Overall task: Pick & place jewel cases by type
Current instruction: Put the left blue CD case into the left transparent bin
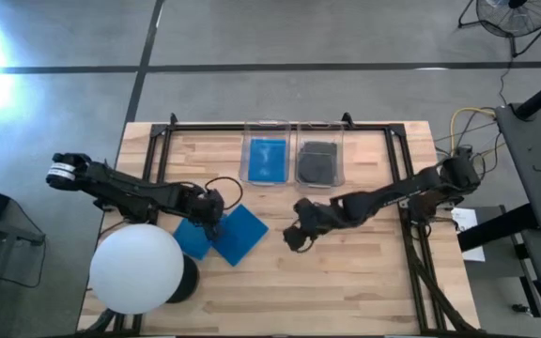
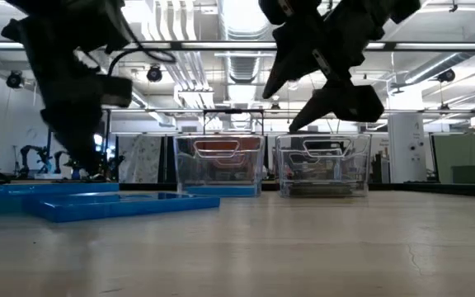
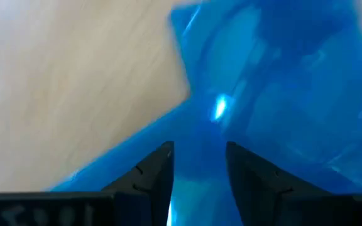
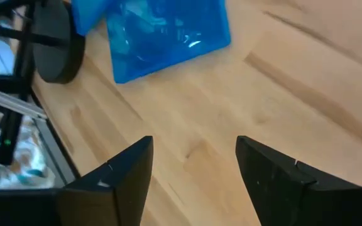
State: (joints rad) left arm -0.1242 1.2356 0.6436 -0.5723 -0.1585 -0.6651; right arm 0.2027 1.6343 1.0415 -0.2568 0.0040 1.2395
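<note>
Two bright blue jewel cases lie flat on the wooden table left of centre, one (image 1: 193, 240) partly overlapped by the other (image 1: 241, 235); both show in the right wrist view (image 4: 165, 34). My left gripper (image 1: 210, 210) hangs open just above where they overlap (image 3: 197, 182), fingers pointing steeply down on either side of a strip of blue. My right gripper (image 1: 299, 233) is open over bare table near the middle (image 4: 193, 169), nothing between its fingers. A third blue case lies in the left clear bin (image 1: 267, 158), and a dark case in the right clear bin (image 1: 318, 161).
A large white sphere (image 1: 137, 269) on a dark round base (image 1: 187, 279) stands at the near left, close beside the blue cases. A black metal frame (image 1: 280, 127) runs along the far and side edges. Bare wood lies to the near right.
</note>
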